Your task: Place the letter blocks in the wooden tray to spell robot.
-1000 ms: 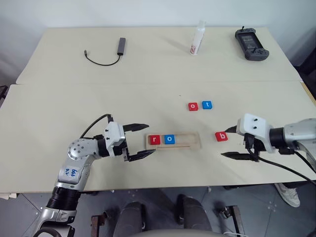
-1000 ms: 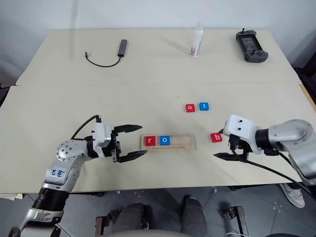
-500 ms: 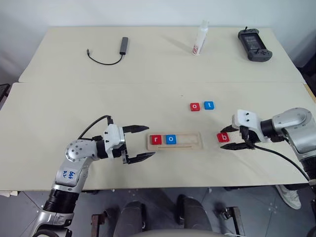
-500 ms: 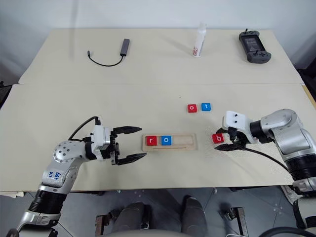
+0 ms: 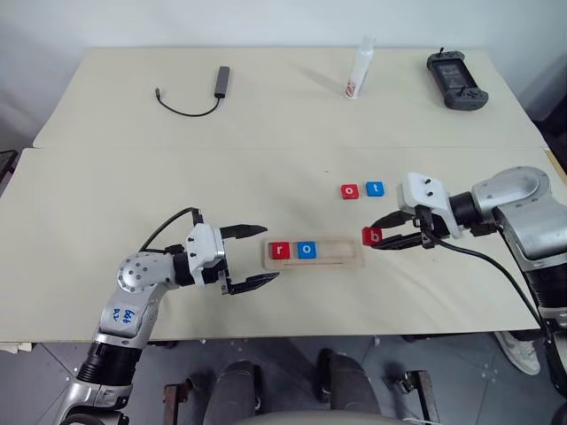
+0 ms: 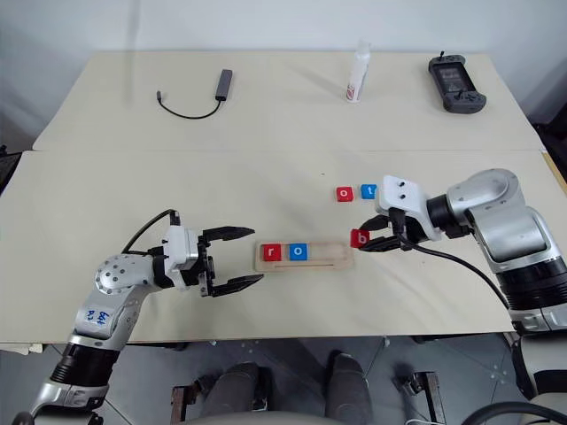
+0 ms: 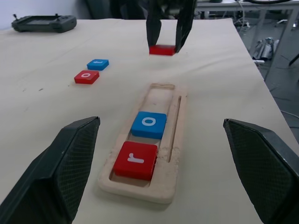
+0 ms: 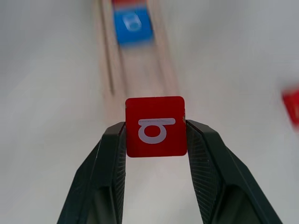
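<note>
Holding red b block [image 8: 155, 126] pinched in my right gripper [image 5: 383, 237] near wooden tray [image 5: 349, 261], left gripper [image 5: 257, 255] wide open, empty; r [image 7: 136, 159] & o [image 7: 149, 124] seated, b, o [image 5: 350, 190], t [image 5: 376, 188] left.

You see a red b block [image 8: 155, 126] with a white letter between black fingers [image 8: 108, 161]. A red r block [image 7: 136, 160] and blue o block [image 7: 149, 124] sit in the pale wood tray [image 7: 176, 140]. The desk [image 5: 266, 115] is cream.
</note>
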### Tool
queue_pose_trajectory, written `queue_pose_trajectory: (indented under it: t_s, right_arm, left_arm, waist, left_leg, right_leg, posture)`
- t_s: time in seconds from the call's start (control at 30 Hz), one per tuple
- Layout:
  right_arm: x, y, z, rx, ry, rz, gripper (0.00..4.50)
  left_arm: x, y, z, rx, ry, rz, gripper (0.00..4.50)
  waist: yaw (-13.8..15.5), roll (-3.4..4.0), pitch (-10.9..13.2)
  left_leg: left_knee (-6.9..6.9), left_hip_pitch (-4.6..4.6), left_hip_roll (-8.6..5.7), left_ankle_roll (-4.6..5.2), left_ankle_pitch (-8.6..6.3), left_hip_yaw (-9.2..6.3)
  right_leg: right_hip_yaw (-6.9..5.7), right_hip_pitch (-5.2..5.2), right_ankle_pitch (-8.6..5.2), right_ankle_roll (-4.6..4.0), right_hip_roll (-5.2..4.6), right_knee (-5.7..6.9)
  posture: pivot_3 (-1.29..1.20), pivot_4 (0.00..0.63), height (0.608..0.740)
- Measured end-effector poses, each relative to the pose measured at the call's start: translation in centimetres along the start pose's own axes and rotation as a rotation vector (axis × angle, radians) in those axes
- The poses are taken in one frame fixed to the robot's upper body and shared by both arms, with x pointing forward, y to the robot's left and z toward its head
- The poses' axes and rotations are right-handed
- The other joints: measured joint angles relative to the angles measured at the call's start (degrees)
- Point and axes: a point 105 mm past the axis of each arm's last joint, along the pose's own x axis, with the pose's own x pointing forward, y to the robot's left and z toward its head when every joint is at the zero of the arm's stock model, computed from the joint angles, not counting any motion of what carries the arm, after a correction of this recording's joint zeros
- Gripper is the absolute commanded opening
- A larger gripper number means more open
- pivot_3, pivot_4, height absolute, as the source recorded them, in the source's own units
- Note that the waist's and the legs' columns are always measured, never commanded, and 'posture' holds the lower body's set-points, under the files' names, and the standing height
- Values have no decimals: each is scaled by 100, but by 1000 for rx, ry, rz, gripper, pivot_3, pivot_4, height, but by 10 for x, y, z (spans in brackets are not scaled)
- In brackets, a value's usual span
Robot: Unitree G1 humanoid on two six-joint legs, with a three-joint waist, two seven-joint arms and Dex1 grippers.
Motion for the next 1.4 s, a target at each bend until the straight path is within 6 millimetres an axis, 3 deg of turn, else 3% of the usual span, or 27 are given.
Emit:
queue_pose_trajectory:
  t_s: [0.23,0.6,0.9,1.03,1.2,1.3,1.4]
  right_arm:
    - [33,1,-2,2,47,15,1462]
    - [57,5,3,2,24,34,1462]
    - [64,-2,6,-2,19,-16,4486]
    - [57,1,9,-6,20,-18,4486]
    - [36,-2,0,48,22,-80,2905]
    - [37,3,-16,94,50,-84,1882]
    - [38,3,-19,101,54,-97,851]
  left_arm:
    - [1,-5,3,-3,-15,33,4500]
    - [-1,-11,0,-32,-7,51,4500]
    - [3,-9,2,-28,-15,45,4500]
    - [3,-9,3,-27,-15,44,4500]
    - [3,-8,4,-21,-15,42,4500]
    - [2,-8,3,-21,-14,40,4500]
    - [3,-7,4,-20,-14,37,4500]
  waist:
    - [-9,0,0]
    - [-8,0,0]
    - [-14,0,0]
    - [-5,0,0]
    - [0,0,0]
    - [-9,0,0]
    - [-18,0,0]
  left_leg:
    - [0,-3,-1,0,0,0]
    - [1,-2,-2,0,0,0]
    - [0,-2,-2,0,0,1]
    - [1,-2,-2,0,0,1]
    - [0,-2,-2,0,0,-1]
    - [0,-2,-2,0,0,2]
    - [0,0,-1,0,0,2]
  right_leg:
    - [-2,-2,0,-1,-1,2]
    - [-2,-2,0,-1,-1,4]
    - [-3,-2,0,-2,0,5]
    - [-2,-2,0,-2,-1,5]
    - [-4,-1,-1,-2,-1,4]
    - [-2,-2,-1,-2,-1,5]
    - [-2,-2,-1,-2,0,6]
  posture:
    - [0,150,740]
    - [0,150,740]
    - [0,150,740]
    - [0,150,740]
    - [0,150,740]
    - [0,150,740]
    - [0,150,740]
